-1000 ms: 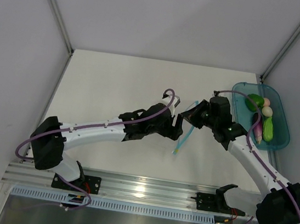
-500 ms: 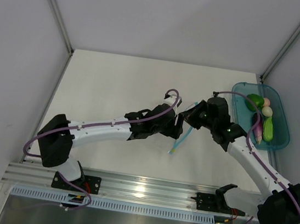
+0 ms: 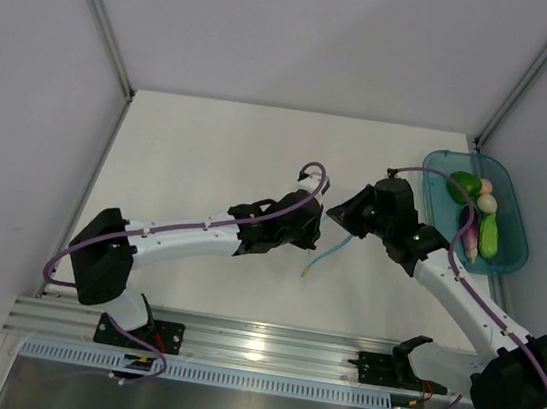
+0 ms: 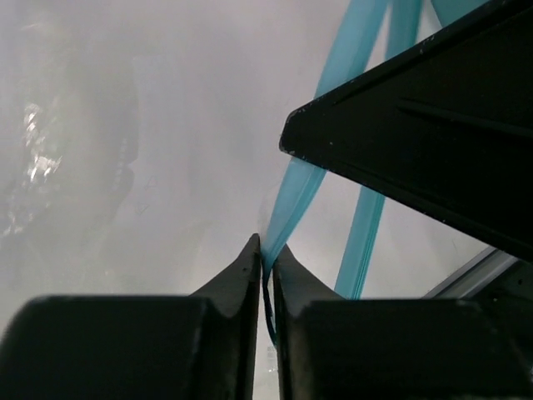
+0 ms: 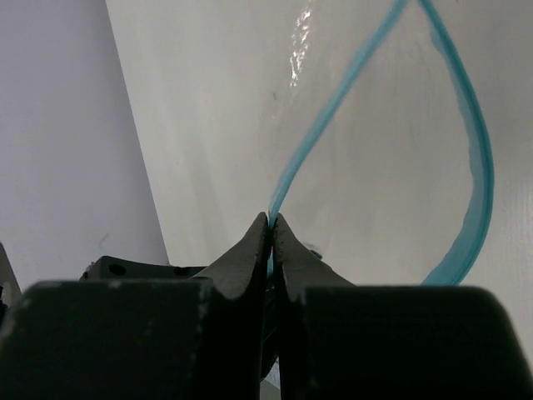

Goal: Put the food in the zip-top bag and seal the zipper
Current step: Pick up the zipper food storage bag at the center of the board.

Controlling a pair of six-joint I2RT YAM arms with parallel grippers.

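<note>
While two hands [image 4: 265,252] [image 5: 271,222] pinch one zipper [image 4: 293,204], five foods [image 3: 467,186] occupy one tray [image 3: 518,259].

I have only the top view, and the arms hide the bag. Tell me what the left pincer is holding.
Observer: In the left wrist view, the left pincer is shut on one teal strip of the zipper.
Operator: Now report the right one.
Observer: In the right wrist view, the right pincer is shut on a zipper strip too.
Operator: Tell me whether the zipper is sealed.
Observer: It is not. In the right wrist view the two strips bow wide apart in a loop.
</note>
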